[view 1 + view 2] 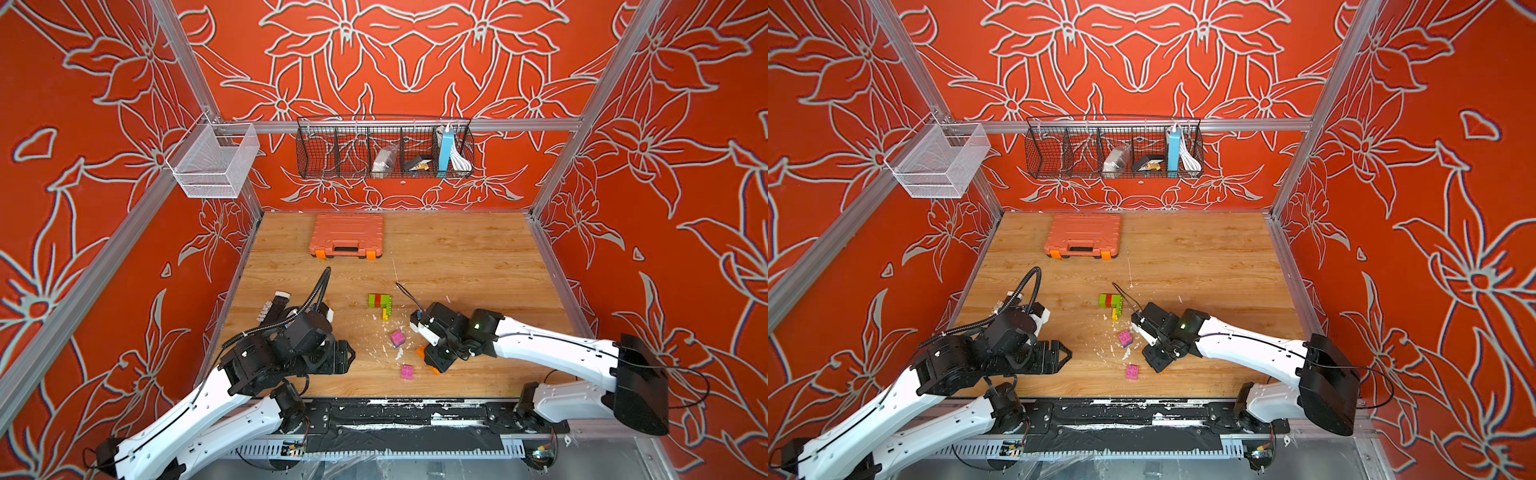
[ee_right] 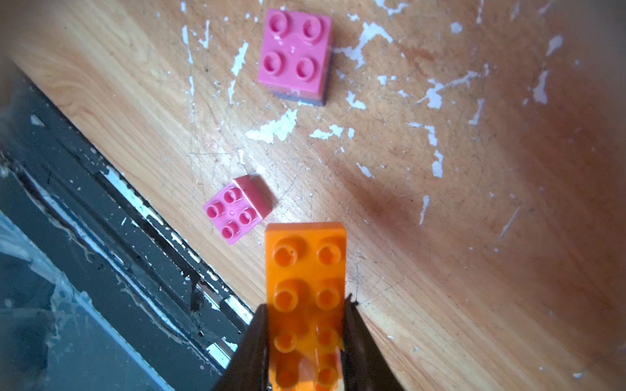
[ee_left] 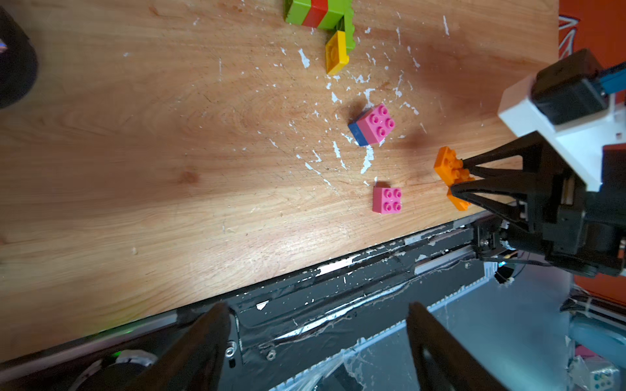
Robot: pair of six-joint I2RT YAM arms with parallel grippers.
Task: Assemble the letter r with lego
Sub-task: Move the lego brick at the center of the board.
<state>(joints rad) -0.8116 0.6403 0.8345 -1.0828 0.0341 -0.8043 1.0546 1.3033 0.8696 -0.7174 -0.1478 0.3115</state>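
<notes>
The lego lie near the table's front middle. A green-red-green row with a green and a yellow brick hanging off its end (image 1: 380, 302) (image 1: 1111, 302) (image 3: 318, 15) lies farthest back. Nearer are a pink brick stacked on a blue one (image 1: 397, 338) (image 3: 374, 123) (image 2: 294, 50) and a lone pink brick (image 1: 407, 371) (image 3: 387, 199) (image 2: 235, 208). My right gripper (image 2: 306, 306) (image 3: 460, 176) is shut on a long orange brick (image 2: 305, 264) (image 3: 450, 166), low over the table beside the pink ones. My left gripper (image 3: 316, 306) (image 1: 347, 353) hovers open and empty at the front left.
A salmon-orange toolbox (image 1: 346, 236) lies at the back of the wooden table. A black wire basket (image 1: 384, 149) and a white mesh basket (image 1: 214, 160) hang on the walls. A black rail (image 1: 415, 409) runs along the front edge. White flecks litter the wood.
</notes>
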